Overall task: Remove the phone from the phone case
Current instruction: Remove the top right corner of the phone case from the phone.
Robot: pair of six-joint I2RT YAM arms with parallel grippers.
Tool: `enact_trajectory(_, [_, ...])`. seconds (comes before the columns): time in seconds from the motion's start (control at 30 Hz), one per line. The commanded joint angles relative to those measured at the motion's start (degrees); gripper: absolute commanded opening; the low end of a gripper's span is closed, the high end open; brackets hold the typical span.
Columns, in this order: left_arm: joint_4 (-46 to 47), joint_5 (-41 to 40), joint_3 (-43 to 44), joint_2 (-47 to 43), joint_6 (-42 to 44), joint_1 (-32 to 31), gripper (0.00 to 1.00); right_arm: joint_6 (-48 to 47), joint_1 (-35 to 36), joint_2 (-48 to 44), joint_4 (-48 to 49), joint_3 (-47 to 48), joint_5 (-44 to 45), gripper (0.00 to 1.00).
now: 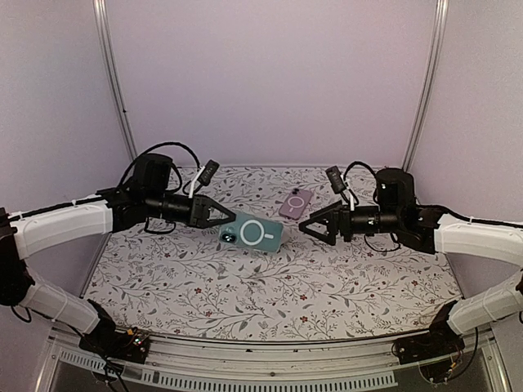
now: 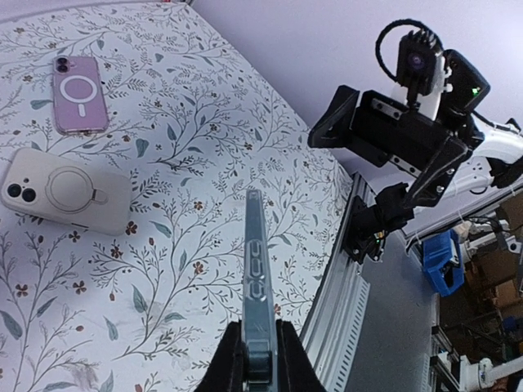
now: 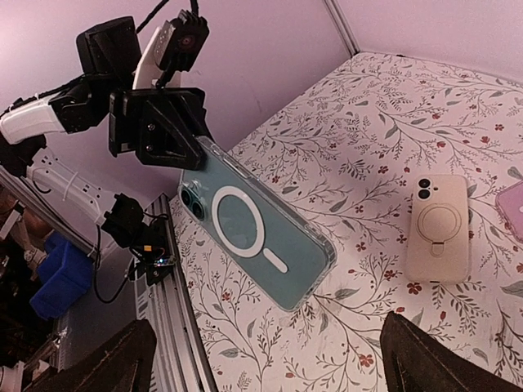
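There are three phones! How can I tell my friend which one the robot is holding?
Find the flowery table, then the left pincer above its middle. The blue-green phone clamped in it is up in the air. The pink phone and the cream phone both lie flat on the table, so only this one is lifted.

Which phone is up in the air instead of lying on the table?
The teal phone, held up off the table by the left gripper. The cream phone and the pink phone both lie flat on it.
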Motion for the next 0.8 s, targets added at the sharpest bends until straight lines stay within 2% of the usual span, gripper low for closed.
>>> enact_trajectory(0.0, [11.0, 8.4, -2.8, 1.1, -2.2, -0.8, 0.0, 1.3, -0.3, 4.7, -1.4, 2.4, -10.7, 0.99])
enact_trajectory(0.2, [22.8, 15.8, -7.1, 1.3, -7.9, -1.0, 0.0, 3.9, -0.3, 5.5, -3.1, 2.8, -17.8, 0.99])
enact_trajectory(0.3, [24.2, 15.8, -8.4, 1.3, -8.7, -1.2, 0.0, 5.6, -0.3, 5.3, -4.5, 2.7, -17.9, 0.99])
enact_trajectory(0.47, [31.7, 17.6, -11.4, 2.1, -12.8, -1.8, 0.0, 7.5, -0.4, 6.2, -5.9, 2.4, -17.5, 0.96])
enact_trajectory(0.57, [32.6, 16.9, -11.9, 3.3, -13.3, -2.6, 0.0, 8.1, -0.3, 6.2, -5.0, 2.0, -17.5, 0.91])
enact_trajectory(0.77, [35.1, 16.1, -12.1, 5.7, -14.4, -4.9, 0.0, 9.0, 0.2, 7.0, -3.9, 2.2, -18.8, 0.71])
